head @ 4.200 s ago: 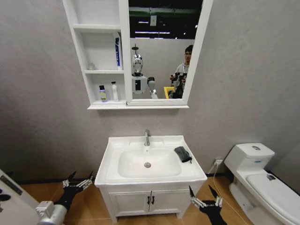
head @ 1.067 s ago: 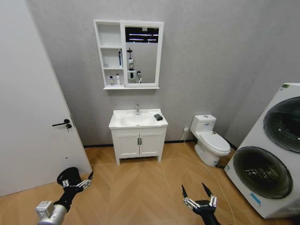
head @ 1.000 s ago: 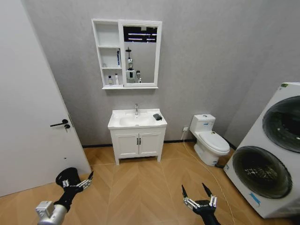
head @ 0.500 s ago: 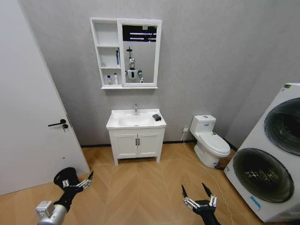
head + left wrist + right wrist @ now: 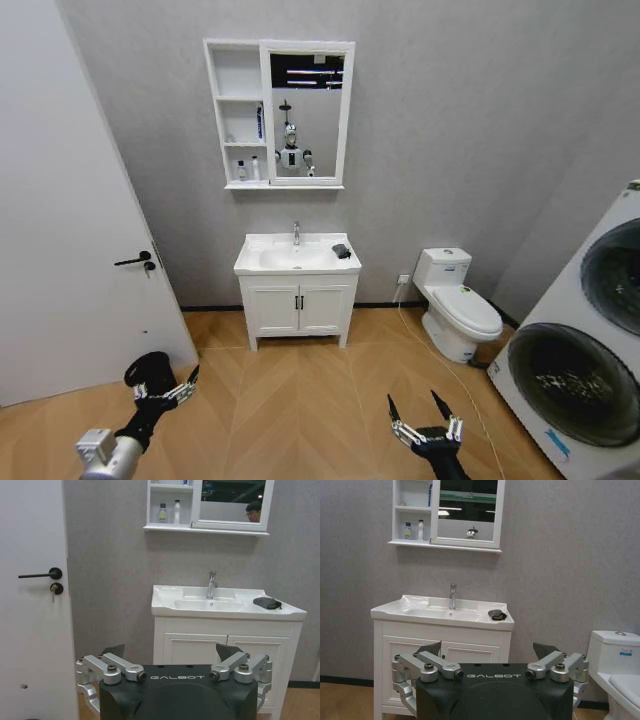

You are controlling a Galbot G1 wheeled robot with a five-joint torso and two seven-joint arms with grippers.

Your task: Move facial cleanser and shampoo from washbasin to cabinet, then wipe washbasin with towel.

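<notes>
The washbasin (image 5: pixel 297 257) stands far off at twelve o'clock, the dark towel (image 5: pixel 343 251) on its right rim, the cabinet (image 5: pixel 278 113) above. Left pincer (image 5: pixel 166 390) at seven and right pincer (image 5: pixel 427 419) at five hang low, wide open. Left wrist view: two bottles (image 5: pixel 168 512) on the lowest shelf. Right wrist view: towel (image 5: pixel 496 614) beside the faucet (image 5: pixel 452 596).

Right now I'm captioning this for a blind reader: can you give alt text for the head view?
Across a wood floor stands the washbasin, the dark towel on its right rim, below the cabinet with bottles shelved. The open left gripper and right gripper hang low in front.
</notes>
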